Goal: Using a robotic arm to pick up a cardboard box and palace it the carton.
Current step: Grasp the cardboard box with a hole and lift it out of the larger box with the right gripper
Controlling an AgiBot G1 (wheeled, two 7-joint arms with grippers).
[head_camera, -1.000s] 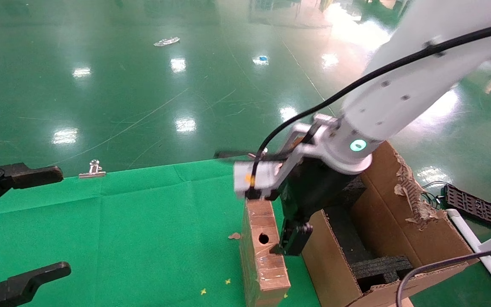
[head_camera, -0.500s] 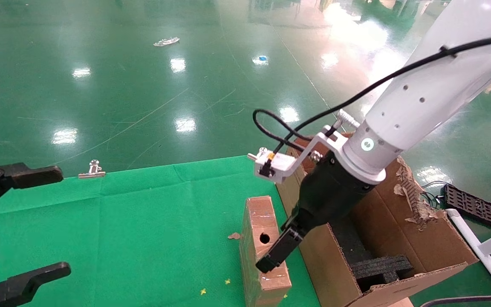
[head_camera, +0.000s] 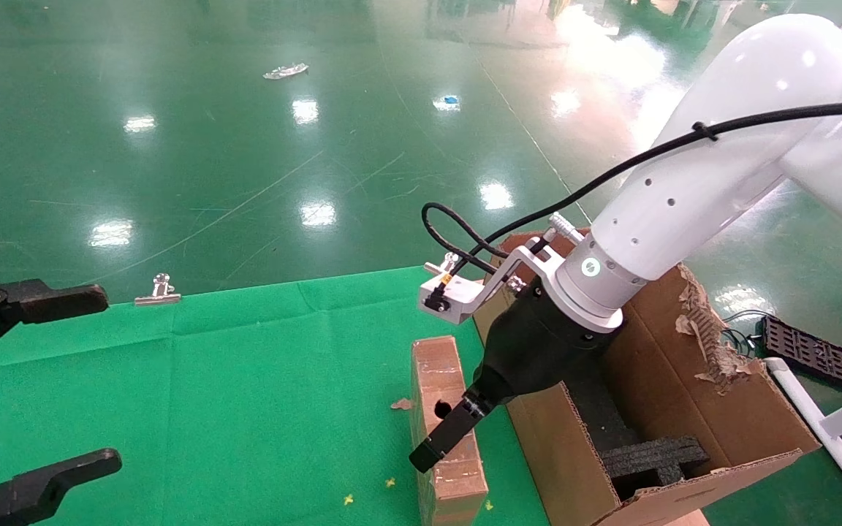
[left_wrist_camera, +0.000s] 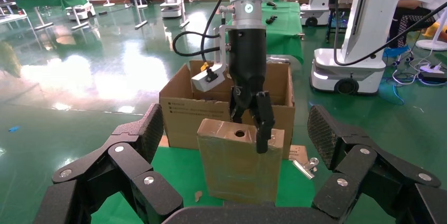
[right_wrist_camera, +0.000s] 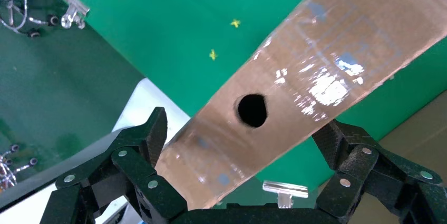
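Note:
The cardboard box (head_camera: pixel 449 467) stands on its narrow edge on the green cloth, its round hole (head_camera: pixel 441 409) facing up. It also shows in the left wrist view (left_wrist_camera: pixel 237 166) and the right wrist view (right_wrist_camera: pixel 327 60). The robotic arm (head_camera: pixel 684 197) reaches down from the right. My right gripper (head_camera: pixel 437 438) is open and straddles the box's top edge, one finger (left_wrist_camera: pixel 263 129) on the near face and the other behind. The carton (head_camera: pixel 713 416) stands open just right of the box. My left gripper (head_camera: pixel 110 378) is open and empty at the far left.
Black foam blocks (head_camera: pixel 647 456) lie inside the carton, whose far flap is torn (head_camera: pixel 702 329). A metal binder clip (head_camera: pixel 160 290) sits at the cloth's far edge. A cardboard scrap (head_camera: pixel 401 404) lies beside the box. A black grid part (head_camera: pixel 812 354) and a white pipe (head_camera: pixel 830 438) lie at the right.
My right arm swung and its gripper came down leftward from beside the box to straddle its top edge. The box shifted slightly left. The left gripper has not moved.

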